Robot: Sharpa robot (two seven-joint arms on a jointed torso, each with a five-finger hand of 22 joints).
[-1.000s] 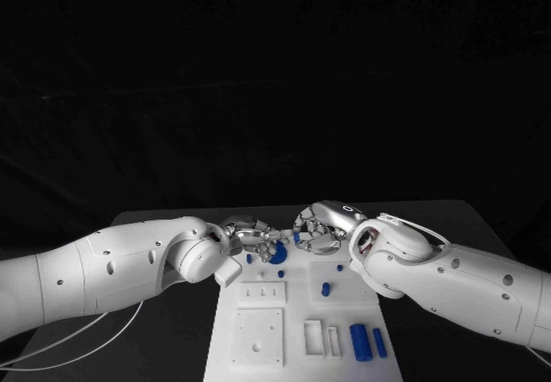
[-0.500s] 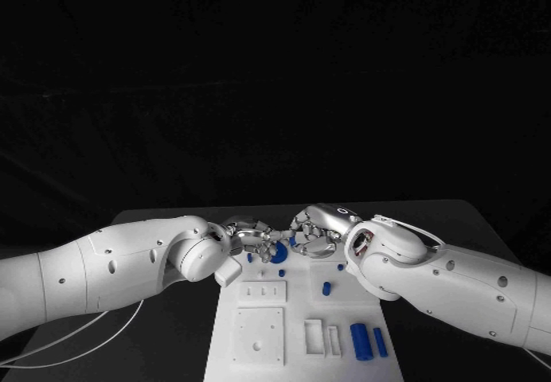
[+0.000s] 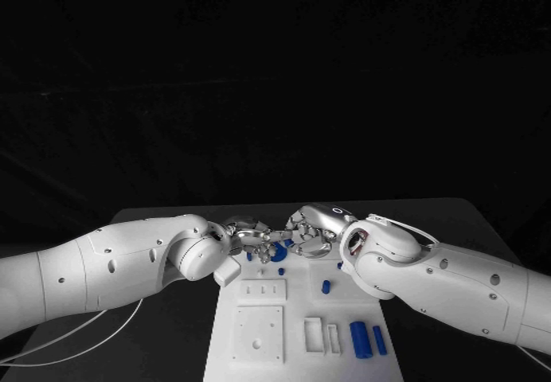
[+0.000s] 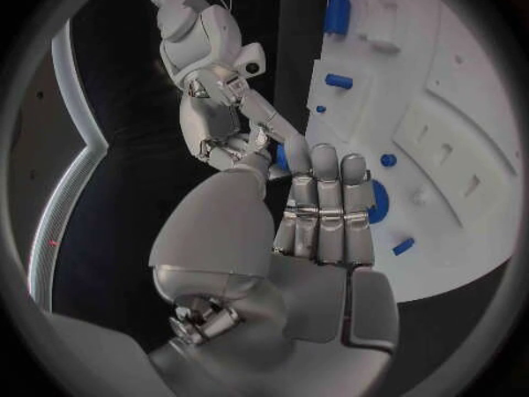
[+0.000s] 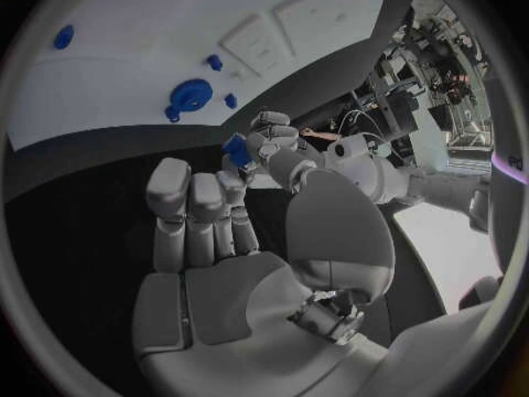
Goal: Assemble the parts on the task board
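Note:
The white task board (image 3: 301, 306) lies lengthwise before me. Both hands meet above its far end. My right hand pinches a small blue part (image 4: 281, 157) between thumb and fingertips; the same part (image 5: 234, 147) also shows in the right wrist view. My left hand faces it, with its fingertips (image 4: 278, 134) at the same part. Whether the left hand also grips it is hidden. Below the hands a round blue part (image 3: 277, 253) sits on the board.
Near the board's front end lie two blue cylinders (image 3: 359, 341) beside white slotted blocks (image 3: 314, 336). Small blue pieces (image 3: 325, 287) stand mid-board, and white square plates (image 3: 259, 334) are at the front left. A white cable (image 3: 80, 342) trails off the table's left side.
My right hand has shifted a little left, closing the gap to my left hand. The left hand has barely moved.

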